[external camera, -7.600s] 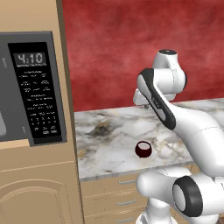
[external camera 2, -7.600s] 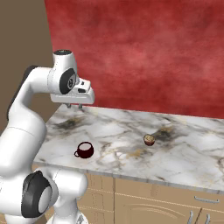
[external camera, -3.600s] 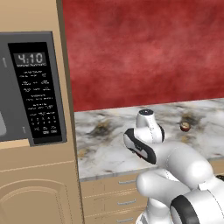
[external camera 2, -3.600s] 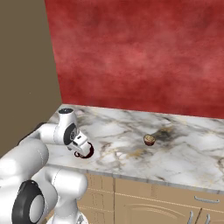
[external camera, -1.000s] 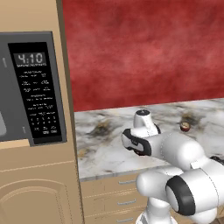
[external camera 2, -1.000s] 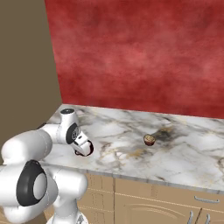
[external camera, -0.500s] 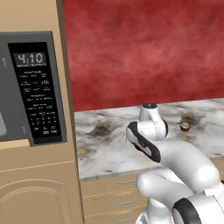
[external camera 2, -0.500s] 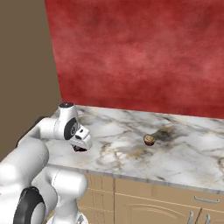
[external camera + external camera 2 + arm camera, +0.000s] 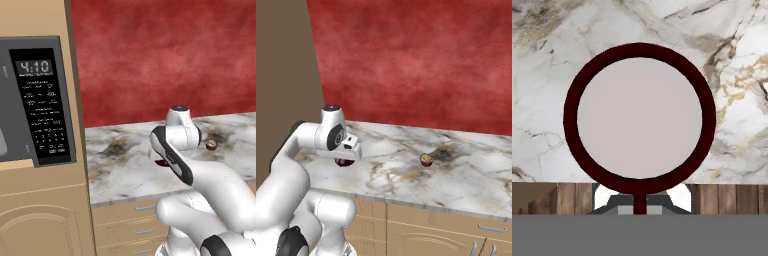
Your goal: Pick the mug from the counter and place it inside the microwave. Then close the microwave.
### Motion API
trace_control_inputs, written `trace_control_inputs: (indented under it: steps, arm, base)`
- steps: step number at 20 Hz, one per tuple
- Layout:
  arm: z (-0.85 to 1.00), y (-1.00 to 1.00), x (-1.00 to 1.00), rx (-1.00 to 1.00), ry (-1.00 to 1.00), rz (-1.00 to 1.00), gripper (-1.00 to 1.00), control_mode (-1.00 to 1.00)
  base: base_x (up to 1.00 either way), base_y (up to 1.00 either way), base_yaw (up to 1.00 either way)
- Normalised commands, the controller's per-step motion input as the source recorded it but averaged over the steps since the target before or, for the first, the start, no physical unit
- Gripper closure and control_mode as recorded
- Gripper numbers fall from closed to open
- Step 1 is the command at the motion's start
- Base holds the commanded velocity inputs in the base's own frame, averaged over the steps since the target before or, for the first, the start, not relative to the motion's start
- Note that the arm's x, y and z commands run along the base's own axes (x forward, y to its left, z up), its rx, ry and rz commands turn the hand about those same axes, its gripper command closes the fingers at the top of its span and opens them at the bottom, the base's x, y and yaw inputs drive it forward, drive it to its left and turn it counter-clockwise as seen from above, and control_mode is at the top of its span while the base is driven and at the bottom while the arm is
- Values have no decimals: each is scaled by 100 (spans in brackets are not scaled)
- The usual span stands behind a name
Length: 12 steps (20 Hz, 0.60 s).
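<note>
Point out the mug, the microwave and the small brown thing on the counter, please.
mug [image 9: 640,55]: hand view, top of its maroon rim.
microwave [image 9: 42,107]: left base view, black keypad panel.
small brown thing [image 9: 427,160]: right base view, its middle, on the counter.

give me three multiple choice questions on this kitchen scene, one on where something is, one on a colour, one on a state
1. Where is the mug?
A. on the microwave's plate
B. under the gripper, just above the counter
C. on the floor

2. What colour is the wall behind the counter?
A. red
B. blue
C. white

3. How is the gripper?
A. wide open above the mug
B. shut on the mug's handle
C. shut on the small brown thing

Answers: 1 B, the right base view shows the mug hanging at the hand over the marble. 2 A, mottled red in both base views. 3 B, the hand view shows the mug's handle between the closed fingertips; the small brown thing lies apart on the counter.
</note>
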Motion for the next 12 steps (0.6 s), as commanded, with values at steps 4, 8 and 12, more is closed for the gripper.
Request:
trace_control_inputs:
  steps: [4,8,12]
  arm:
    - [64,-5,-68,0,0,0,100,-100]
    - [60,-13,-88,0,-6,0,100,-100]
    - [62,-19,-65,0,-7,0,100,-100]
  base:
    - [0,0,0]
    - [0,0,0]
    - [0,0,0]
